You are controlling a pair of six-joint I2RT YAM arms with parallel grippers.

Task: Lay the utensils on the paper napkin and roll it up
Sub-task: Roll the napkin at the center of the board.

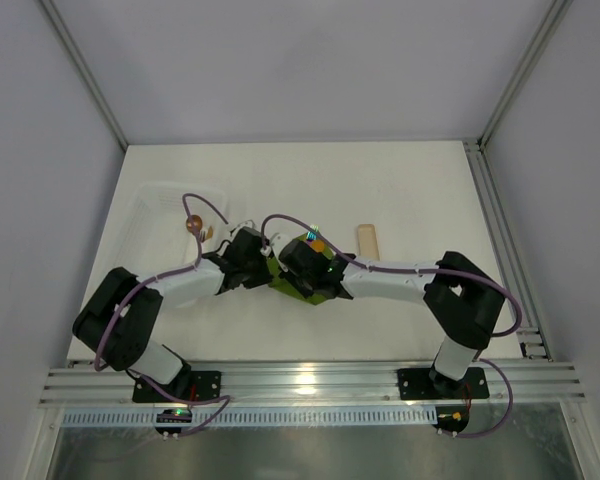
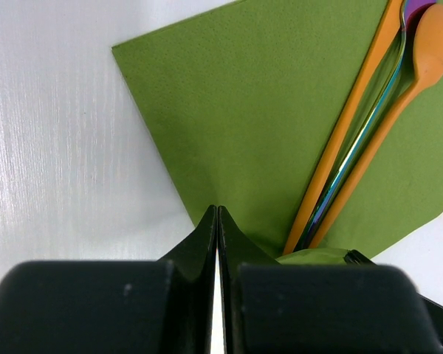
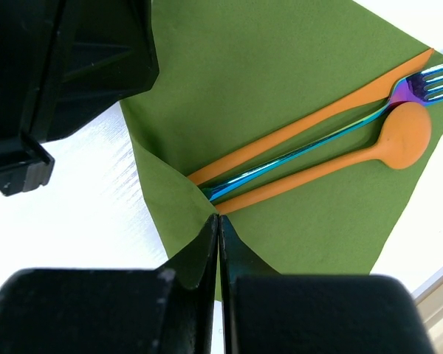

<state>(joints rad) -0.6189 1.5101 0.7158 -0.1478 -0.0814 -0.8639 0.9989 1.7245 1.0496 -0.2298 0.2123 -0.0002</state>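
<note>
The olive-green paper napkin (image 3: 280, 66) lies flat on the white table, also in the left wrist view (image 2: 244, 110) and under both grippers from above (image 1: 305, 293). On it lie three utensils side by side: an orange rod (image 3: 317, 118), an iridescent fork (image 3: 317, 144) and an orange spoon (image 3: 406, 136), seen too in the left wrist view (image 2: 362, 140). One napkin corner is folded over their handle ends. My right gripper (image 3: 218, 218) is shut on that folded corner. My left gripper (image 2: 218, 209) is shut, its tips at the napkin's near edge, beside the fold.
A clear plastic tray (image 1: 160, 205) sits at the left with a brown spoon and other utensils in it. A pale wooden piece (image 1: 367, 240) lies right of the napkin. The left gripper's black body (image 3: 59, 74) fills the right wrist view's upper left.
</note>
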